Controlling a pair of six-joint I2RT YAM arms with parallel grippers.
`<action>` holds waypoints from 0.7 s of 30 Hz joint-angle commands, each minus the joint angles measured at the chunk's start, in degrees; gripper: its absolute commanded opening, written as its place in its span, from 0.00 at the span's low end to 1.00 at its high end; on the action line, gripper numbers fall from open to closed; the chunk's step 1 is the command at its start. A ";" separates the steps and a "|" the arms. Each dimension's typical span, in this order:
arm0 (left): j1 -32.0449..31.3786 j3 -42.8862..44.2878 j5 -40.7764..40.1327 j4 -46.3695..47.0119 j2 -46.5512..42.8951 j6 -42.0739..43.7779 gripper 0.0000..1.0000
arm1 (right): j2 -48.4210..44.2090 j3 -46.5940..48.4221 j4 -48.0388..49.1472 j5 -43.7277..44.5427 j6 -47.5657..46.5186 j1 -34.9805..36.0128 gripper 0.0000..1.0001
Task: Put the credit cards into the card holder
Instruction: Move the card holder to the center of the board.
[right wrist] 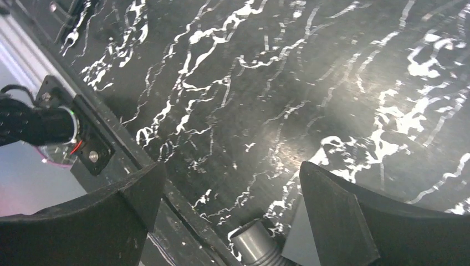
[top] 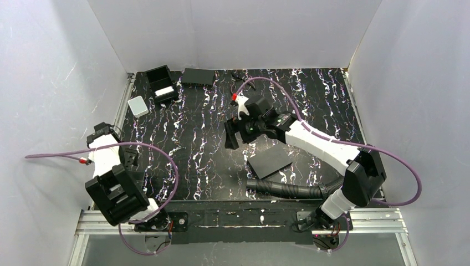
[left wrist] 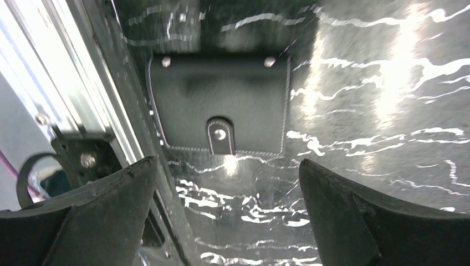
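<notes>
Card holder (left wrist: 219,111) flat, apparently snapped shut | left pincer (left wrist: 226,162) wide, angled down near it | right pincer (right wrist: 230,166) wide, arm (top: 316,141) outstretched

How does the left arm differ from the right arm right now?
The left arm is folded up near the left edge of the table; the right arm stretches out toward the middle. The left gripper points at the black card holder; the right gripper faces the table, with the end of the hose in view. Both grippers are open and empty.
</notes>
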 commanded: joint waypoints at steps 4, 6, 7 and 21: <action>0.72 -7.48 -0.41 13.60 -7.02 3.63 0.98 | 0.45 -1.41 8.27 -4.35 0.01 1.70 1.00; 0.71 -12.63 0.93 20.13 -10.21 3.21 0.98 | -0.59 -2.09 9.83 -4.36 0.07 1.71 1.00; 1.00 -15.61 1.50 23.56 -12.27 2.72 0.98 | -1.07 -2.07 9.97 -4.12 -0.03 1.71 1.00; -7.54 -23.94 17.64 30.21 -11.18 -2.34 0.98 | -2.89 -6.50 13.88 -3.51 2.39 1.71 1.00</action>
